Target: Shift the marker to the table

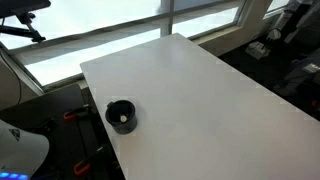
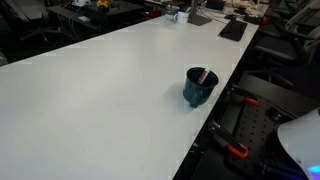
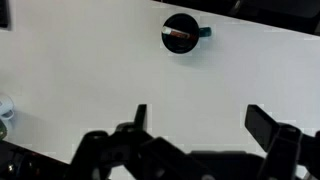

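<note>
Tool (image 3: 197,112): jaws spread wide, nothing held, hanging above bare surface of the large plain white matte table (image 3: 80,60) and well apart from the target. Straight ahead in the wrist view is the round black cup (image 3: 181,33), with a small teal tab on one side, maybe a handle. The slim whitish marker with a red-orange part (image 3: 180,36) is inside that cup, leaning on the inner wall. Both exterior views agree: the cup (image 1: 121,115) (image 2: 200,87) stands upright just inside the table edge on the robot's side, with the marker tip (image 2: 203,76) poking slightly above the rim. The rest of the table (image 1: 200,90) around it looks bare except for a few things at the far end. Step in hand, as I read it: approach, no grasp begun, marker not yet out of the cup. The next move calls for centring the tool over the cup mouth, then descending with the jaws narrowed enough to clear the rim. Pinch the exposed upper end of the marker, lift straight up until it is free of the cup, then translate toward the table middle and lay it flat. Risks: the narrow cup mouth leaves little finger clearance, so a rim hit could tip the cup or push it off the near edge. The marker is thin, so it may slip or pivot in the pinch.
</note>
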### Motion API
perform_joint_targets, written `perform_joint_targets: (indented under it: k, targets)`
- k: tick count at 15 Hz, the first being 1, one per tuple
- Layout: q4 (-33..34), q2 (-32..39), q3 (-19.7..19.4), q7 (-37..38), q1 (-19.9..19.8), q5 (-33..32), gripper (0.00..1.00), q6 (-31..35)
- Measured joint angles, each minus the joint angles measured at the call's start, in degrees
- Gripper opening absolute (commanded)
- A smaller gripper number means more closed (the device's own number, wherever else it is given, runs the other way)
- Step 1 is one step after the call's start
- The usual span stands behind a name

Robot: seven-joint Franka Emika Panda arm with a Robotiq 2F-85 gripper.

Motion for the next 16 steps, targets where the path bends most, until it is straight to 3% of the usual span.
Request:
perform_joint_targets:
  k: [8,11,16]
  targets:
    - [0.0,0.0,-0.2,0.0,0.0,0.0,1.0,0.0]
    - [-0.3,1.1,-1.9,-0.2,0.1,0.0,1.0,0.0]
    - [-1.1,6.2,-7.1,-11.3,1.1,0.3,1.0,-1.0]
